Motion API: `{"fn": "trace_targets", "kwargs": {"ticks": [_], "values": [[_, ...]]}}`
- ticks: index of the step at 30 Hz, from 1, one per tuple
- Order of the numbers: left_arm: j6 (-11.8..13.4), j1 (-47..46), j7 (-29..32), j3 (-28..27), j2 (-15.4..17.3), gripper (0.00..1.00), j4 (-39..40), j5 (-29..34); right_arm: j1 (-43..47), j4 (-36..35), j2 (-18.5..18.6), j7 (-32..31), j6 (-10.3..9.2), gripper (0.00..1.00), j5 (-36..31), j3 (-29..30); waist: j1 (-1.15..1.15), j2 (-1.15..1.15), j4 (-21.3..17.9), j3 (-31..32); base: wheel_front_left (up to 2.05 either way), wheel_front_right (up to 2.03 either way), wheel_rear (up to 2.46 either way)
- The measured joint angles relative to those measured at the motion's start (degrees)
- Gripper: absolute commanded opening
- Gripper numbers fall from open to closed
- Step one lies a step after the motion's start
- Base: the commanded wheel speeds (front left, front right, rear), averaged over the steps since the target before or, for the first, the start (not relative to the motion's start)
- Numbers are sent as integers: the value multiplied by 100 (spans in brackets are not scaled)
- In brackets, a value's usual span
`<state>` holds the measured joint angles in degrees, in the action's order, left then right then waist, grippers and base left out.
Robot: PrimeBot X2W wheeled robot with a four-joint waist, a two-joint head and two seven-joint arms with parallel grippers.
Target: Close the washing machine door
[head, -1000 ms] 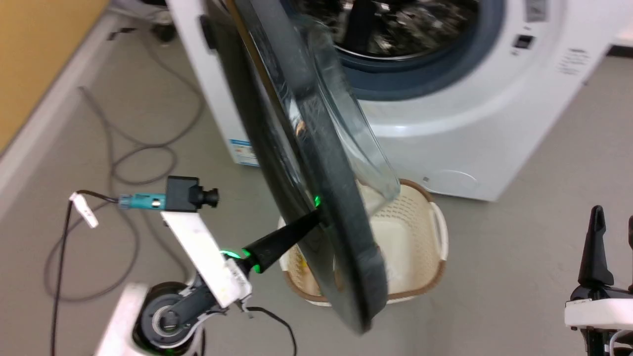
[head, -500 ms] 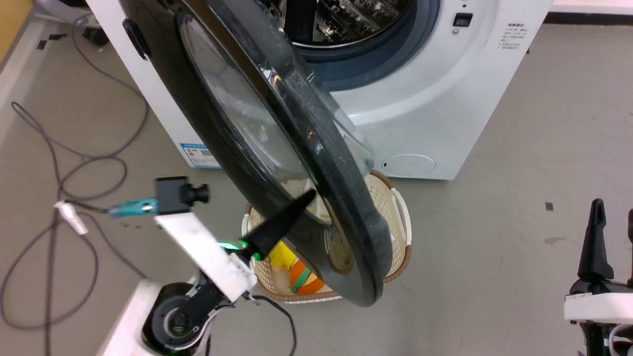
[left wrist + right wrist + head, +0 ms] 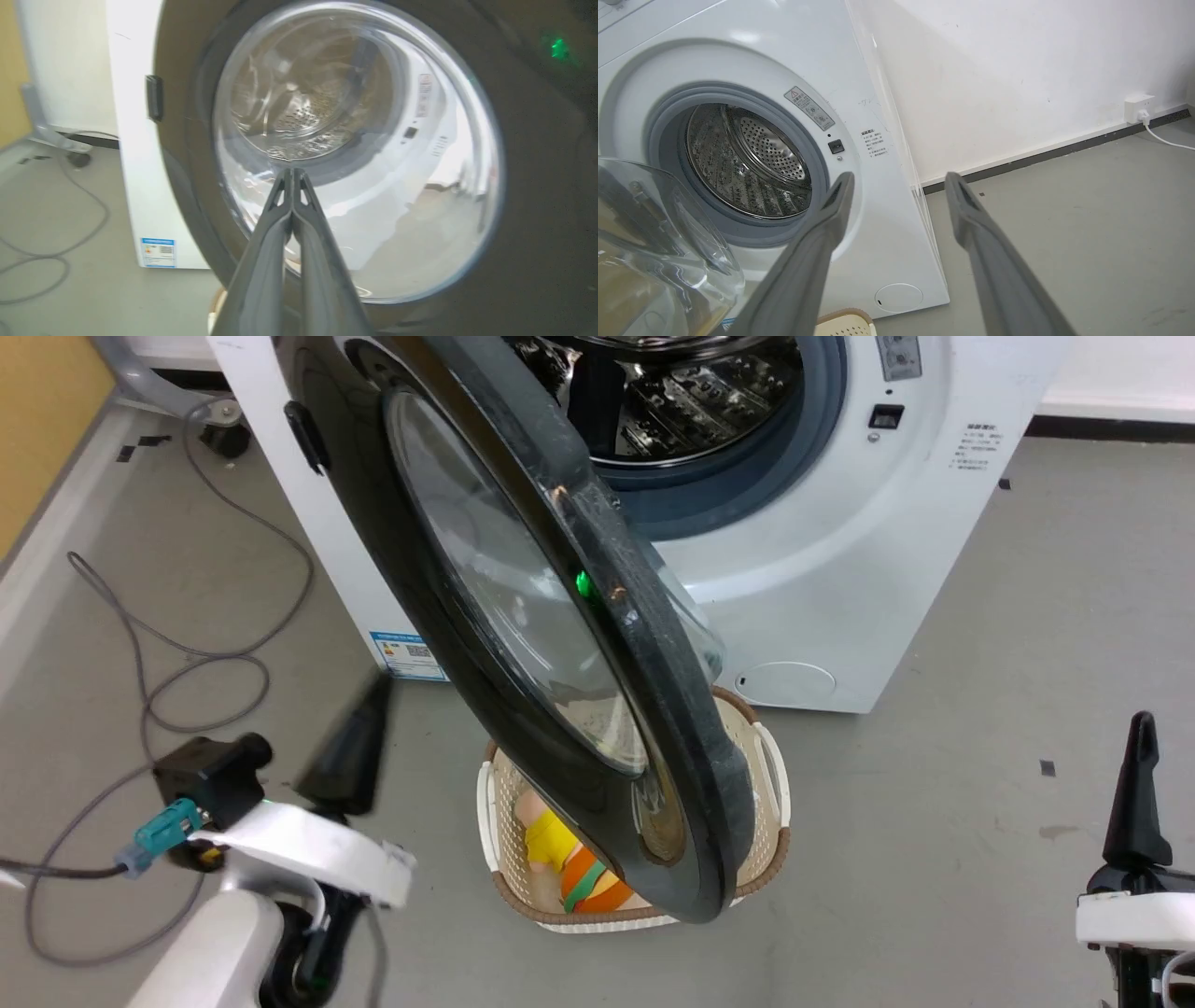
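Head view: the washing machine (image 3: 822,569) stands white at the top, its round opening uncovered, with the grey gasket (image 3: 747,476) and the steel drum (image 3: 672,401) in sight.
Door: the washing machine door (image 3: 523,644) is open. It stands out from the machine's front at an angle toward the camera, and its glossy black ring and clear glass bowl cross the middle of the view.
Door edge: its lower rim shows in front of the basket (image 3: 775,775).
Tab: a small black tab (image 3: 301,425) sits on the door's outer face, near the upper left rim.
Left arm: the left gripper (image 3: 375,695) is at the lower left, blurred and pointing up. It is clenched on nothing, and it is near the door's outer face but apart from it.
Left wrist view: the two fingers (image 3: 280,261) meet in one tip, seen against the middle of the door glass. The drum and the white front show through the glass.
Right arm: the right gripper (image 3: 899,179) is spread wide and empty. In the head view it is at the lower right, well apart from the door and the machine.
Right wrist view: the machine's front, gasket and drum lie beyond the fingers, with the bulging glass at the lower left.
Basket contents: a yellow and orange item (image 3: 560,859) lies inside the cream perforated basket.
Low on the machine: a round cap (image 3: 784,683) and a blue sticker (image 3: 408,653).
Floor: a grey cable (image 3: 187,663) loops at the left.
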<state>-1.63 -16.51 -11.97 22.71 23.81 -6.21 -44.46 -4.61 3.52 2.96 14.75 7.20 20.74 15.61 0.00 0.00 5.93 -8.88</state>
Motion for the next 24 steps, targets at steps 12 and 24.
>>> {"fn": "trace_targets", "kwargs": {"ticks": [12, 24], "values": [[1584, 308, -272, -1034, -415, 100, 146, 2392, -26, -682, -1, 0, 0, 100, -204, -109, 0, 0, 53, 162, 0, 0, 0], [1550, 782, -272, -1622, -980, 100, 225, 3206, -899, -2186, 2, 0, 0, 0, -79, -1445, 0, 0, 190, 217, 0, 0, 0]]}}
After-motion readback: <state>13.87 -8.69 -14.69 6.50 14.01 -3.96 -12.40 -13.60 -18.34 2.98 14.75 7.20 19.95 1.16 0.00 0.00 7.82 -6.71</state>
